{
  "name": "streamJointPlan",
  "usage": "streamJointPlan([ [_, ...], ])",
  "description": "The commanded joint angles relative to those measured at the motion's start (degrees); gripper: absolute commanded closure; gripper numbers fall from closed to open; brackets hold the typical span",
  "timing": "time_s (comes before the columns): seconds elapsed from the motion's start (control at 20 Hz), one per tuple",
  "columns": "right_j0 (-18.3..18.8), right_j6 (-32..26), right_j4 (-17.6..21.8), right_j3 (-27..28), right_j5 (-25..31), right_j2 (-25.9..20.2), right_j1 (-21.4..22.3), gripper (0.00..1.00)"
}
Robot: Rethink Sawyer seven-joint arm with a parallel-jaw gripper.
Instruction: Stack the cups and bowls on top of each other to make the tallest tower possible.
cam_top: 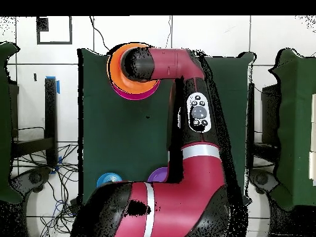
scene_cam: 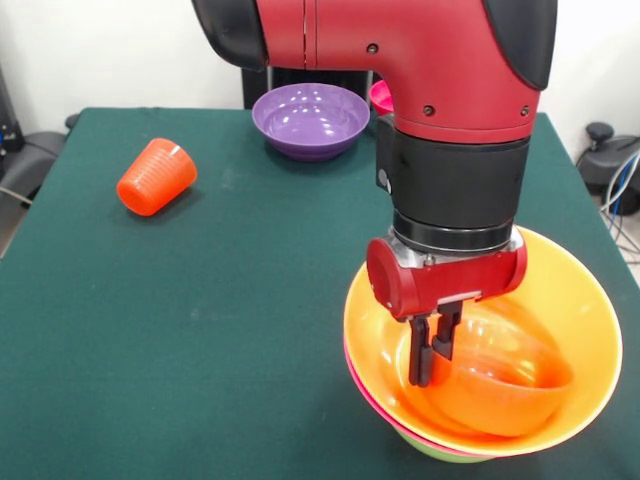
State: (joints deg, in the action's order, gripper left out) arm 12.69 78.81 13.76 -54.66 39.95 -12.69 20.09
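My gripper (scene_cam: 434, 350) reaches down into the large orange bowl (scene_cam: 580, 300), the top of the tower at the table's front right. Its fingers stand close together on the rim of a small orange bowl (scene_cam: 500, 385) that sits tilted inside the large one. A pink bowl (scene_cam: 372, 398) and a green bowl (scene_cam: 440, 452) show beneath as rims. The orange-red cup (scene_cam: 157, 177) lies on its side at the back left. In the overhead view the arm covers the gripper, and only the tower's orange rim (cam_top: 112, 65) and pink rim (cam_top: 133, 95) show.
A purple bowl (scene_cam: 310, 120) stands upright at the table's far edge, with a magenta-red bowl (scene_cam: 380, 96) partly hidden behind the arm. The overhead view shows a blue bowl (cam_top: 108, 180) and the purple bowl (cam_top: 158, 174) beside the robot's base. The green tablecloth (scene_cam: 200, 330) spreads left of the tower.
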Motion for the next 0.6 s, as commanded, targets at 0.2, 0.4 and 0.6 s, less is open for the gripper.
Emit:
streamJointPlan([
  [0.2, -1.8, 4.4, -0.4, -3.1, 12.2, 1.0, -0.9, 1.0],
  [0.4, -1.7, 2.8, -0.7, -3.2, 15.3, 0.9, 1.2, 1.0],
  [0.6, -1.7, 3.1, -0.8, -2.6, 16.0, 0.6, 1.1, 1.0],
])
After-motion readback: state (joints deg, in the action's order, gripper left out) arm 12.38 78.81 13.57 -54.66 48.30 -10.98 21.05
